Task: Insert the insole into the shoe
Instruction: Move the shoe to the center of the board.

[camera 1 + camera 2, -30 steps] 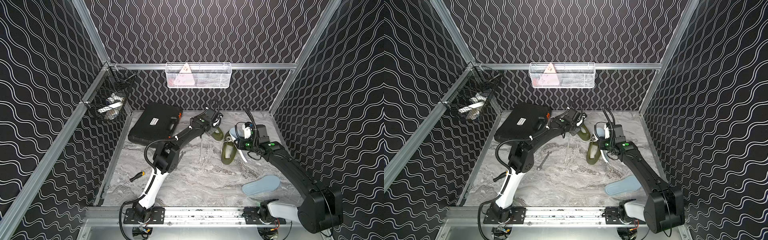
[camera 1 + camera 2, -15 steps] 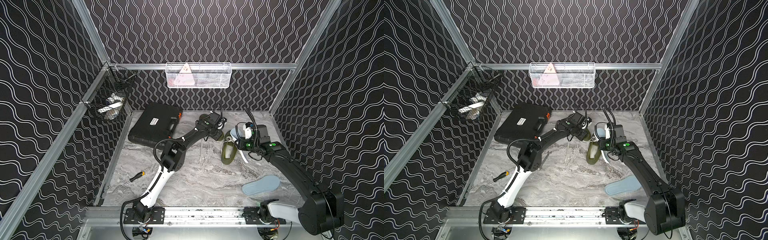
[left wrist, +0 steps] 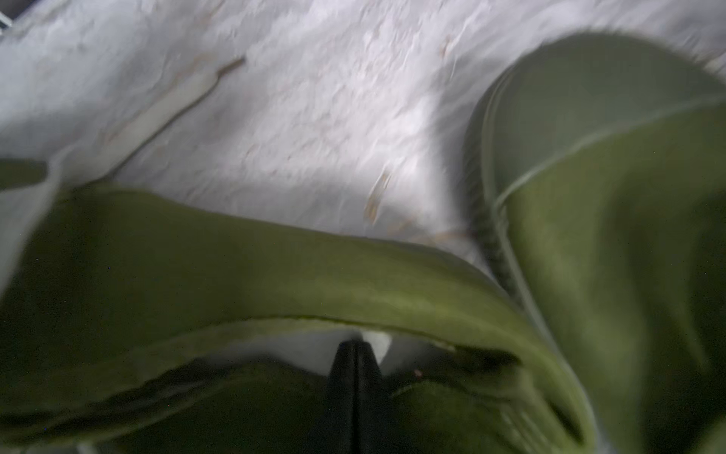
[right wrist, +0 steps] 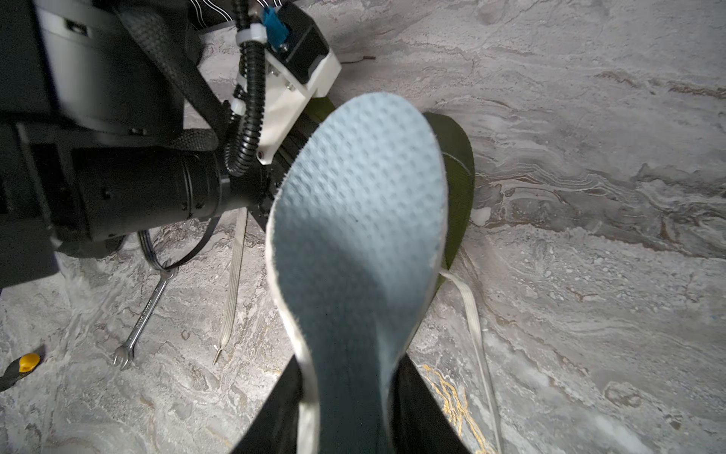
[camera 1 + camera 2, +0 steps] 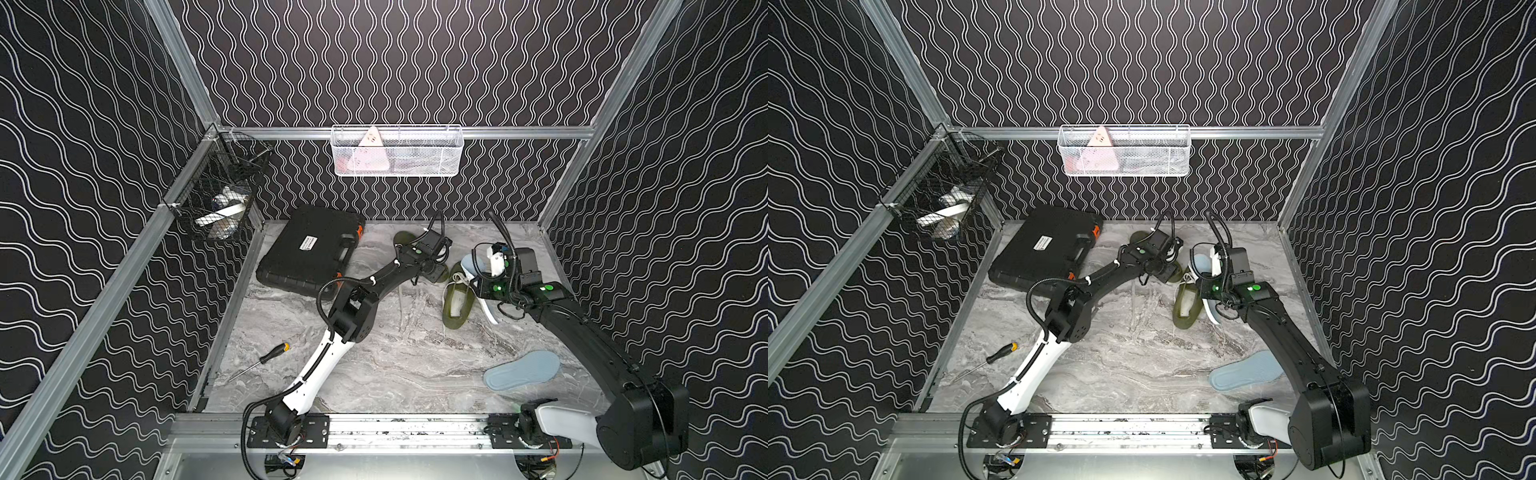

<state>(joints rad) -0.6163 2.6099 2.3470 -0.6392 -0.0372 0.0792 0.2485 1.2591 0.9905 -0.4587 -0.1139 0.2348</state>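
**Insole gripped and brought over, not yet in the shoe**

The right claw (image 4: 349, 397) pinches the heel end of the pale blue insole (image 4: 357, 220), jaws part-way apart around it. The toe end sticks out ahead of the claw, in front of the green shoe (image 4: 459, 177) but, as I judge it, not inside. The left claw (image 3: 355, 353) is closed tight at the shoe's mouth; whether it nips the edge I cannot tell. Pick-up and carry look done. Aiming the toe into the opening, sliding it forward and pressing it flat are left. Only the right wrist view shows the grip on the insole and a wrench (image 4: 143, 314) some way from the left claw. Only the left wrist view shows the closed fingers. Both top views add a second shoe (image 5: 453, 313) just beside the right claw and a spare insole (image 5: 521, 370) well in front of it.
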